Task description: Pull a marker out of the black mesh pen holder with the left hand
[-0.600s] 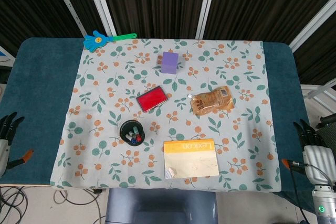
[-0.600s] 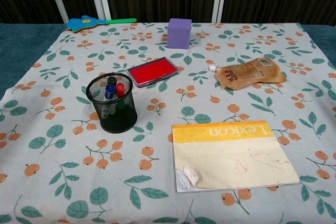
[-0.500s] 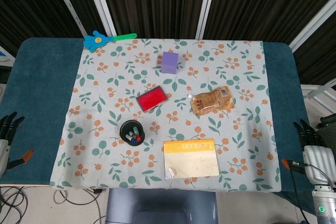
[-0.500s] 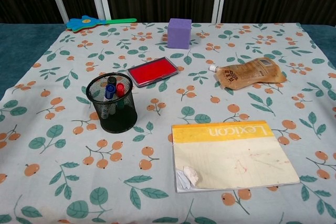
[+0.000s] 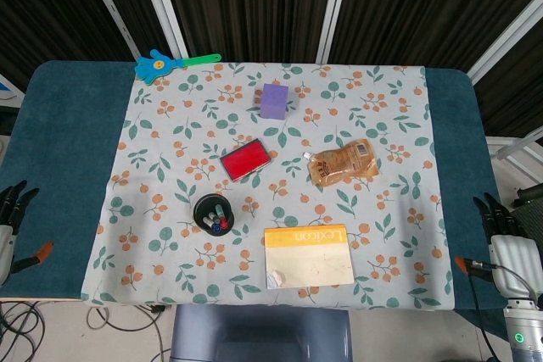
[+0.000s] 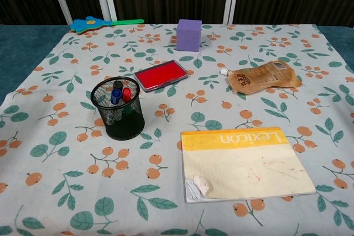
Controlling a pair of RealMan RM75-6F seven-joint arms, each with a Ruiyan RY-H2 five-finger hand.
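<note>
Nothing has shifted over the last half second: both arms stay parked off the table, so the pull has not begun. The left hand (image 5: 12,209) sits at nine o'clock of the black mesh pen holder (image 6: 118,109), well apart from it, fingers spread and empty. The right hand (image 5: 501,225) rests at the far side, likewise holding nothing. The markers (image 6: 119,95) (blue, red and black caps) stand upright in the holder, at seven o'clock of the red stamp pad (image 6: 162,74).
</note>
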